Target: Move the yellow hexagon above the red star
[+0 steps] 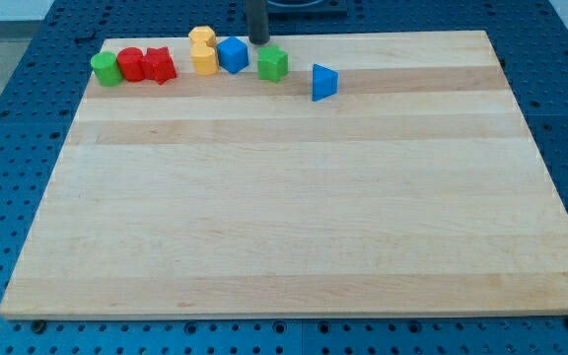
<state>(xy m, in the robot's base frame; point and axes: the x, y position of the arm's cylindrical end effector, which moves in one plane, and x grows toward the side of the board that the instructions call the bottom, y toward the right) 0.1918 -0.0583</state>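
- The near part of the pale wooden counter (294, 227) carries no blocks; all blocks are in a row by the far edge.
- A blue plastic triangular block (323, 82) and a green plastic star (272, 64) lie toward the view's right.
- The red plastic star (160, 65) lies left, touching a red plastic cylinder (130, 65) beside a green plastic cylinder (105, 69).
- The yellow plastic hexagon (201, 38) sits farthest, touching another yellow block (204, 58), to the upper right of the star. I judge the task not done yet: the hexagon must go left.
- It is compact, with no clear long axis or heading.
- My tip (258, 40) rests near the far edge, right of the hexagon, behind the blue cube (233, 54). There is no claw, only a rod.
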